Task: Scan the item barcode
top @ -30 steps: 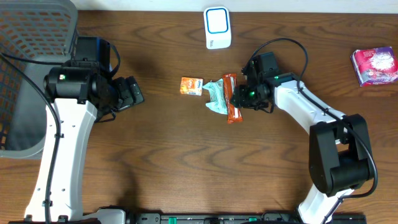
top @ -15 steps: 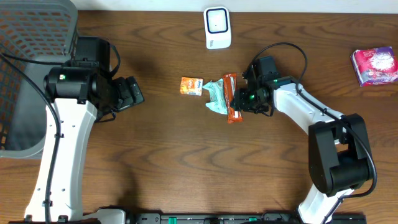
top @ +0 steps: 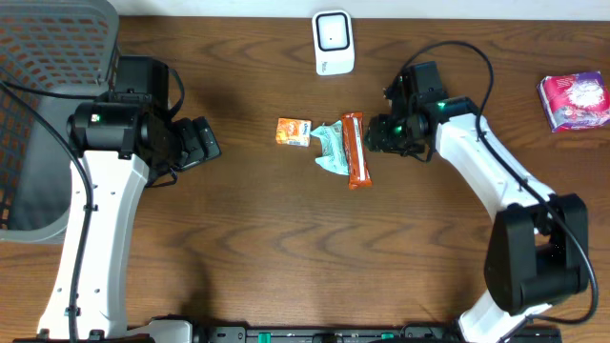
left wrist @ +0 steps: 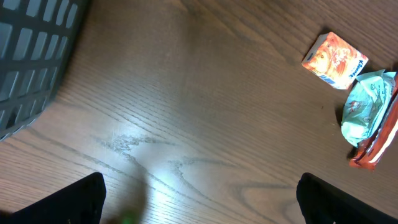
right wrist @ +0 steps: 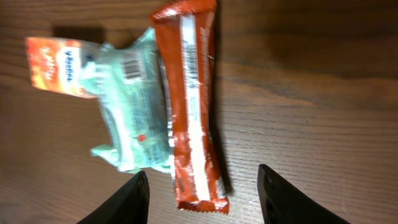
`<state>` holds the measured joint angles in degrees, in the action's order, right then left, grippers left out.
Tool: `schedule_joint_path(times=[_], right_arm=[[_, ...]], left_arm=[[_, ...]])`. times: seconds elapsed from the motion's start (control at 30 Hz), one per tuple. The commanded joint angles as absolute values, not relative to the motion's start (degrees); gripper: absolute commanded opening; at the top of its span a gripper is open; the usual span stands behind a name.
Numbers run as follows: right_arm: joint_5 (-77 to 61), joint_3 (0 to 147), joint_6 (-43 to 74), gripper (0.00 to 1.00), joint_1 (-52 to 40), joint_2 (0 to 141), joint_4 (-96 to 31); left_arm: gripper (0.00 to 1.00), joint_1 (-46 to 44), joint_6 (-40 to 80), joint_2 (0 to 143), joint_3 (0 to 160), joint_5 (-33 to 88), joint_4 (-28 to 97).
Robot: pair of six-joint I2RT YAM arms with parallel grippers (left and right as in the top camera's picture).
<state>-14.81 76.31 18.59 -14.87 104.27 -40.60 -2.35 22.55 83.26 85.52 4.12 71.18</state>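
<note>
End effector of the right arm [right wrist: 203, 175]: its jaws stand about half open with nothing between them, hanging just beside the bar. You hold nothing yet.
Orange-red foil-wrapped bar [right wrist: 189, 106]: it lies flat on the dark brown wooden worktop [top: 286, 248] and is probably the item you want. It is low and slick, so your fingers may skate over the wrapper or catch only a seam. A thin pinch like that could let it slip out on the lift.
Mint-green crinkled plastic packet [right wrist: 134, 106]: its edge touches the bar's long side, though I cannot tell which overlaps the other. If you close across the bar here, you may grab both. Its own barcode faces up, so a double pick could give the scanner the wrong code.
Small orange carton [right wrist: 59, 71]: it touches the packet's far side. A sideways nudge on the bar would shove all three along.
White box-shaped scanner with a blue-rimmed window [top: 334, 42]: it stands at the far edge, well apart from the pile. I cannot make out a barcode on the bar's upper face. If the code is underneath, you will present the wrong side and get no read.
End effector of the left arm [left wrist: 200, 186]: it is spread fully wide and empty over bare wood, well apart from the items. It is a hazard only if you send both arms to the pile.
Pink patterned packet [top: 575, 101]: it lies at the right edge, out of your path.
Grey mesh plastic basket [top: 48, 57]: it sits in the far left corner and plays no part here.
</note>
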Motion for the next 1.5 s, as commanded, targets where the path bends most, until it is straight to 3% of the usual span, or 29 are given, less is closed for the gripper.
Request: schedule_joint_path(times=[0.0, 0.33, 0.97, 1.27, 1.47], right_arm=[[-6.8, 77.0, 17.6, 0.51, -18.2, 103.8, -41.3], [10.7, 76.8, 19.3, 0.33, -29.1, 107.9, -39.2], [27.1, 77.2, 18.9, 0.34, -31.7, 117.5, -41.8], [28.4, 84.8, 18.6, 0.40, -30.8, 116.0, -51.4], [27.9, 85.9, 15.4, 0.42, -31.8, 116.0, -49.4]], left_arm=[[0.98, -2.2, 23.0, 83.6, 85.3, 3.6, 71.4], [0.98, -2.2, 23.0, 83.6, 85.3, 3.6, 71.4], [0.98, -2.2, 23.0, 83.6, 85.3, 3.6, 71.4], [0.98, -2.2, 23.0, 83.6, 85.3, 3.6, 71.4], [0.98, -2.2, 23.0, 83.6, 85.3, 3.6, 71.4]])
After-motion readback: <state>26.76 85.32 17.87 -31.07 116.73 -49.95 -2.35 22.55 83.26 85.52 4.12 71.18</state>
